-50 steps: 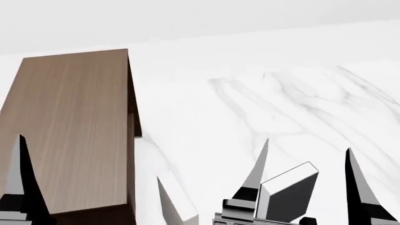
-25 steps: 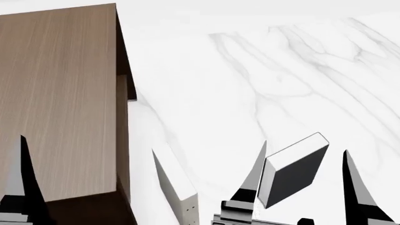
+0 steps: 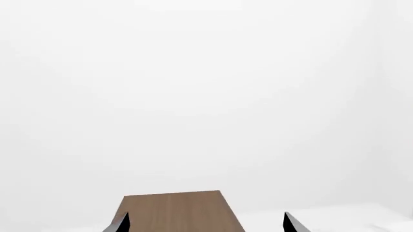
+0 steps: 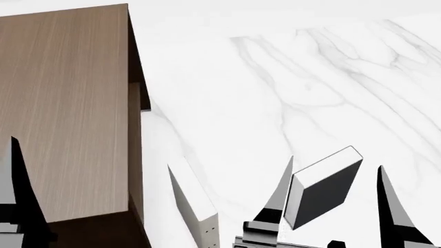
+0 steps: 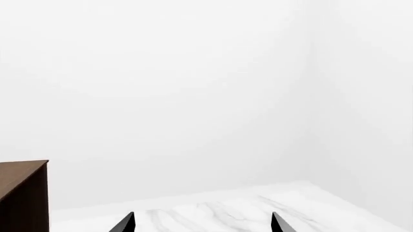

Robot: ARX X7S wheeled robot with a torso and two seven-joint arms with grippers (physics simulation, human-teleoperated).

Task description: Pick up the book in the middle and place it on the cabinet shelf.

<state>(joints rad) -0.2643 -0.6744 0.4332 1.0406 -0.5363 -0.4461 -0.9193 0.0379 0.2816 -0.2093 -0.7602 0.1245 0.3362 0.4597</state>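
Right gripper [image 4: 334, 204]: two long tapering fingers [image 4: 282, 188], black with pale grey faces, narrowing to sharp points; stepped black-and-grey block at the base. Left gripper: one matching black pointed finger [image 4: 17, 196] visible in the head view, grey-banded near its base. Wrist views show only black fingertips [image 3: 121, 223].

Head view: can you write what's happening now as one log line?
thick dark grey book: on table beyond right gripper fingers | left gripper: open, empty | brown wood-grain cabinet: top bare
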